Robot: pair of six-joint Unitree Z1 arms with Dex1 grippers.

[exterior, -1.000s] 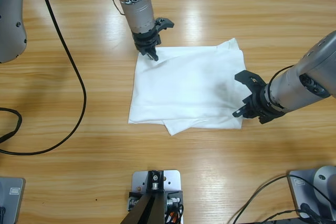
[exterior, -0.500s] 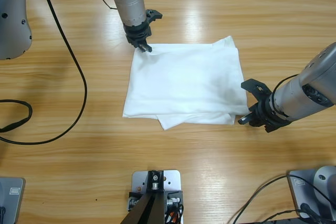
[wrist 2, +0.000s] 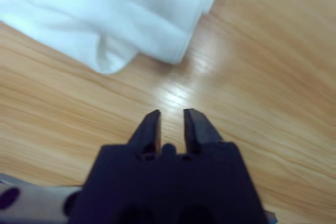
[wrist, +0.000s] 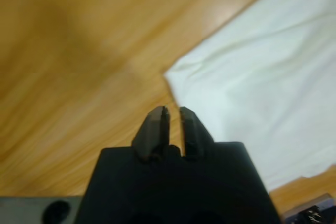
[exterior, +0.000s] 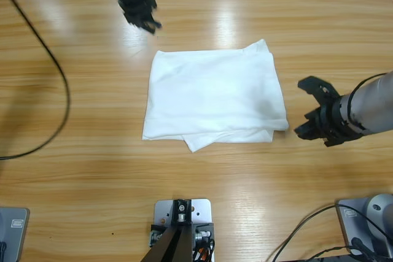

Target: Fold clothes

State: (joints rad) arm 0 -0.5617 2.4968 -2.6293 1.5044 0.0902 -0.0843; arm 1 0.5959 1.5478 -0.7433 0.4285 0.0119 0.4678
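Looking from left to right across your bench (exterior: 80,170), you first meet a black cable (exterior: 54,84) curving down the left side of the wood. Next comes your left end effector (exterior: 140,13) near the far edge, hanging clear of the cloth and well apart from it. In its wrist view (wrist: 172,129) the 2 black jaws stand nearly together with only a thin slit between them, holding nothing, and a corner of the white cloth (wrist: 262,77) lies just ahead of their tips.

In the middle you have the T-shirt (exterior: 212,99), folded into a rough rectangle and lying flat on the wood. A lower layer pokes out along the near edge as a small pointed flap.

Further right, your right end effector (exterior: 316,111) sits just beside the shirt's near right corner, not touching it. Its 2 jaws stand only slightly apart. Its wrist view (wrist 2: 170,129) shows them with bare wood between them and the folded edge of the shirt (wrist 2: 115,19) beyond, so this one also grips nothing.
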